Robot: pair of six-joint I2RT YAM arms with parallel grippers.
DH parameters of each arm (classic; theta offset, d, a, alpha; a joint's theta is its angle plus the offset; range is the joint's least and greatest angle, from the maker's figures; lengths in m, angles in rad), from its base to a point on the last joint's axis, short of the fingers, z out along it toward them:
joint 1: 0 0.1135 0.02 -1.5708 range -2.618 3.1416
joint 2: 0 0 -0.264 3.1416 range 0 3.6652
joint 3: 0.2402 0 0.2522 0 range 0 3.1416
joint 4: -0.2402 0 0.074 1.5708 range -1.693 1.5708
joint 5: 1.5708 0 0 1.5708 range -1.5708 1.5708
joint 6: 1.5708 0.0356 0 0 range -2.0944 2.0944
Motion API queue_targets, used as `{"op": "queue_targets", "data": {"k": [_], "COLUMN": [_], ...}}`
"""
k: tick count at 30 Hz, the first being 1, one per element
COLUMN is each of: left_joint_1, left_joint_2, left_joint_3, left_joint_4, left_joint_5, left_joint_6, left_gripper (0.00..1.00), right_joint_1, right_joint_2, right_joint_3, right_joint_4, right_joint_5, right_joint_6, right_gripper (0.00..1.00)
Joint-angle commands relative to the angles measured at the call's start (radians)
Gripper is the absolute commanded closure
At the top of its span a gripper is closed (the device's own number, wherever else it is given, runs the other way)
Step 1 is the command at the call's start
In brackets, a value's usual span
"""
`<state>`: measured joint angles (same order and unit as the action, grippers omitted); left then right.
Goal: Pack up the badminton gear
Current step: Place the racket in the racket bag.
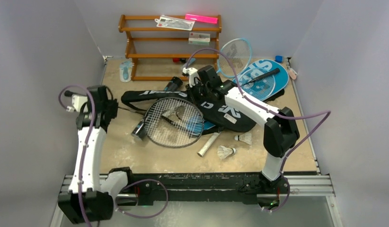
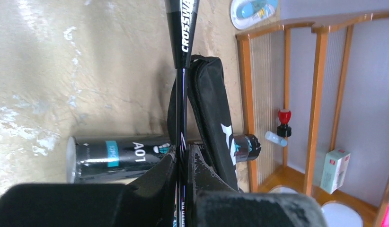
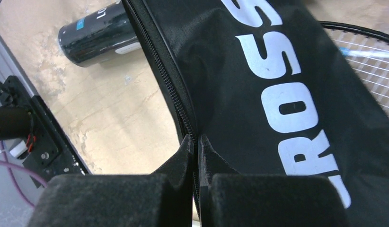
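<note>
Left claw pinches the black racket by its shaft, right claw pinches the black cover by its zip edge at the table's middle; the head, at the cover's eight o'clock, may snag the mouth if the thin shaft twists.

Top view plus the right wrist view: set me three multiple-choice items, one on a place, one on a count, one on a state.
1. Where does the pink bar lie?
A) on the wooden rack's top shelf
B) on its middle shelf
C) on its bottom shelf

2. How many white shuttlecocks lie on the bare table near the right arm's base?
A) one
B) two
C) four

3. The right claw is:
A) wide open
B) shut on nothing
C) shut on the black cover's zip edge

Answers:
1. A, the bar lies across the top shelf.
2. B, two show in the top view.
3. C, the wrist view shows the zip edge pinched.
</note>
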<state>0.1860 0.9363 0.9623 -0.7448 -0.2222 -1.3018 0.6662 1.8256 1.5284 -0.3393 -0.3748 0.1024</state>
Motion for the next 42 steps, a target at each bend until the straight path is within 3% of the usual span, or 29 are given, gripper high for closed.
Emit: {"op": "queue_targets", "data": {"k": [1,5,13,22,28,35,42], "left_joint_1": [-0.165,-0.267,-0.411,-0.504,-0.525,-0.529,-0.544], "left_joint_2": [0.148,0.297,0.474,0.724,0.753,0.744,0.8], "left_joint_3": [0.21,0.351,0.554,0.958,1.014,1.013,1.077], "left_joint_4": [-0.121,-0.232,-0.41,-0.722,-0.738,-0.638,-0.675], "left_joint_5": [-0.248,-0.317,-0.501,-0.655,-0.711,-0.729,-0.767], "left_joint_6": [-0.156,-0.209,-0.316,-0.369,-0.357,-0.271,-0.268], "left_gripper": [1.0,1.0,1.0,1.0,1.0,1.0,1.0], "right_joint_1": [-0.01,-0.047,-0.116,-0.125,-0.125,-0.125,-0.125], "right_joint_2": [-0.112,-0.149,-0.198,-0.203,-0.208,-0.22,-0.23], "right_joint_3": [-0.025,-0.046,-0.091,-0.115,-0.122,-0.15,-0.175], "right_joint_4": [0.09,0.089,0.102,0.132,0.14,0.174,0.226], "right_joint_5": [0.154,0.271,0.223,0.233,0.238,0.193,0.159], "right_joint_6": [0.049,0.083,0.08,0.073,0.073,0.071,0.058], "right_gripper": [1.0,1.0,1.0,1.0,1.0,1.0,1.0]}}
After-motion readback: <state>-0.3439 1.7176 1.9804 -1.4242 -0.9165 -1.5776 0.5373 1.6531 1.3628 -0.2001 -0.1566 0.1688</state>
